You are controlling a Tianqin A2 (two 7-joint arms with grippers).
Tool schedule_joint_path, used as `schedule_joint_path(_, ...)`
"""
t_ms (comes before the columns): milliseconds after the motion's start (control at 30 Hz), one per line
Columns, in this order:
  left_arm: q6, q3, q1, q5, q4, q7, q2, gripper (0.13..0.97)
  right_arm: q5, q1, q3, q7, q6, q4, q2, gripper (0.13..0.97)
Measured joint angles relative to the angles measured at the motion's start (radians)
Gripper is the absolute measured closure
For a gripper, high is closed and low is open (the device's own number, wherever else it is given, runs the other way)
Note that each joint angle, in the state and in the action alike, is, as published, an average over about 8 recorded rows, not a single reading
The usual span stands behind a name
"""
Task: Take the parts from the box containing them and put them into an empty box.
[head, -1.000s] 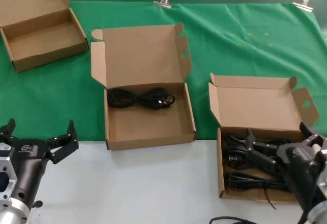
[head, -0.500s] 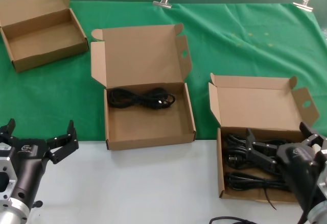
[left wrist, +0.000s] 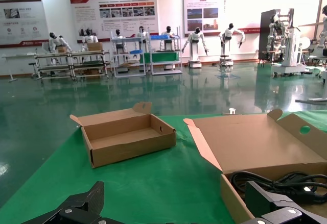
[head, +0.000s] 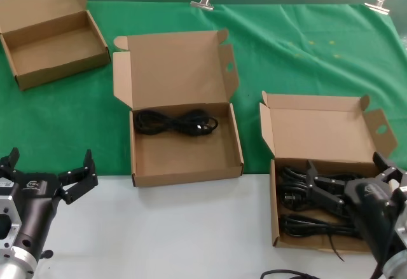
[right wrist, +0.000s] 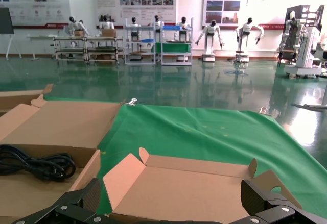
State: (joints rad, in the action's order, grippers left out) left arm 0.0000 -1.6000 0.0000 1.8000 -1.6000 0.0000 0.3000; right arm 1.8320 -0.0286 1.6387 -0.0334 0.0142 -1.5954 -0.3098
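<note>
The box with the low splayed lid [head: 318, 129] stands at the right and holds several black coiled cords [head: 305, 225]. My right gripper [head: 350, 176] is open just above its tray, over the cords, holding nothing. In the right wrist view the gripper [right wrist: 173, 206] faces that box's lid [right wrist: 189, 188]. The box with the folded-back lid [head: 175, 69] stands in the middle with one black cord [head: 175, 123] at the back of its tray; the cord also shows in the left wrist view [left wrist: 278, 179]. My left gripper [head: 46, 168] is open and empty at the front left, above the white table.
A flatter oblong box [head: 54, 34] lies empty at the far left on the green cloth [head: 299, 56]; it also shows in the left wrist view [left wrist: 125, 137]. Two metal clips [head: 203, 0] hold the cloth's far edge. A white table strip [head: 191, 228] runs along the front.
</note>
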Motion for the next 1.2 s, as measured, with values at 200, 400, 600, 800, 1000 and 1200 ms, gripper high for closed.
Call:
schedule_joint_path(200, 0.0, 0.0, 0.0, 0.0, 0.0, 0.0, 0.0, 0.132, 0.0, 0.0, 0.0, 0.0, 0.0, 0.0, 0.0, 0.129)
schedule_joint_path(400, 0.0, 0.0, 0.0, 0.0, 0.0, 0.0, 0.0, 0.132, 0.0, 0.0, 0.0, 0.0, 0.0, 0.0, 0.0, 0.129)
schedule_joint_path(600, 0.0, 0.0, 0.0, 0.0, 0.0, 0.0, 0.0, 0.132, 0.0, 0.0, 0.0, 0.0, 0.0, 0.0, 0.0, 0.129)
schedule_joint_path(800, 0.0, 0.0, 0.0, 0.0, 0.0, 0.0, 0.0, 0.132, 0.0, 0.0, 0.0, 0.0, 0.0, 0.0, 0.0, 0.129)
schedule_joint_path(1000, 0.0, 0.0, 0.0, 0.0, 0.0, 0.0, 0.0, 0.132, 0.0, 0.0, 0.0, 0.0, 0.0, 0.0, 0.0, 0.129)
schedule_joint_path(1200, 0.0, 0.0, 0.0, 0.0, 0.0, 0.0, 0.0, 0.132, 0.0, 0.0, 0.0, 0.0, 0.0, 0.0, 0.0, 0.129)
